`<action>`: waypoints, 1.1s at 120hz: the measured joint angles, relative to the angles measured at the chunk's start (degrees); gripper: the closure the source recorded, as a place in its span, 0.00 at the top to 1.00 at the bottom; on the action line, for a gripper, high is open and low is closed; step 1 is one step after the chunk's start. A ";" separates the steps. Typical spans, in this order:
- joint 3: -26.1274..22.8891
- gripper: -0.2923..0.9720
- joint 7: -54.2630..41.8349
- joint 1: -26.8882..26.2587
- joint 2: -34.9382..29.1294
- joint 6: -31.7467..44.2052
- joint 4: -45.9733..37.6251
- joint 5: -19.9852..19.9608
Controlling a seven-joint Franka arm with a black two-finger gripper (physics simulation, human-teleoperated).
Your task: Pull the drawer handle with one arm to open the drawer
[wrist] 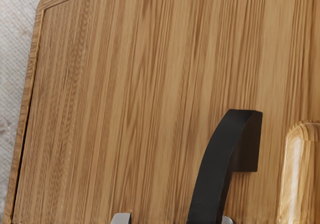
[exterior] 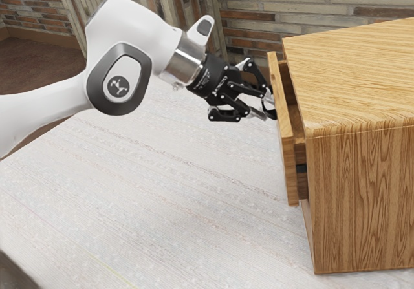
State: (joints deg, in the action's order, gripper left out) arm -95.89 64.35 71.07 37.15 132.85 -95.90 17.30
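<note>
Between spread fingers (wrist: 121, 218) of hand (exterior: 270, 105): drawer handle (wrist: 220, 164).

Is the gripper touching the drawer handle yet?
Cannot tell. In the wrist view the drawer handle runs off the lower edge toward the gripper, so any contact is cut off; the exterior view leaves it unclear.

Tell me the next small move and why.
Probably a short, straight pull away from the cabinet. The gripper is at the black handle, and the drawer stands only slightly out of the cabinet, so most of its travel seems left.
</note>
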 joint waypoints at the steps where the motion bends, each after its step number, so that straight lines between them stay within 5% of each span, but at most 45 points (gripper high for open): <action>1: -0.06 0.28 0.01 0.11 -0.06 -0.01 -0.07 -0.07; 56: -8.69 0.27 0.24 11.38 -1.54 -1.59 -5.60 -2.76; 132: -14.56 0.26 0.14 19.29 -1.55 -1.78 -9.32 -3.70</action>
State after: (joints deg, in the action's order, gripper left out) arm -110.45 64.49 90.36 35.61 131.07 -105.22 13.60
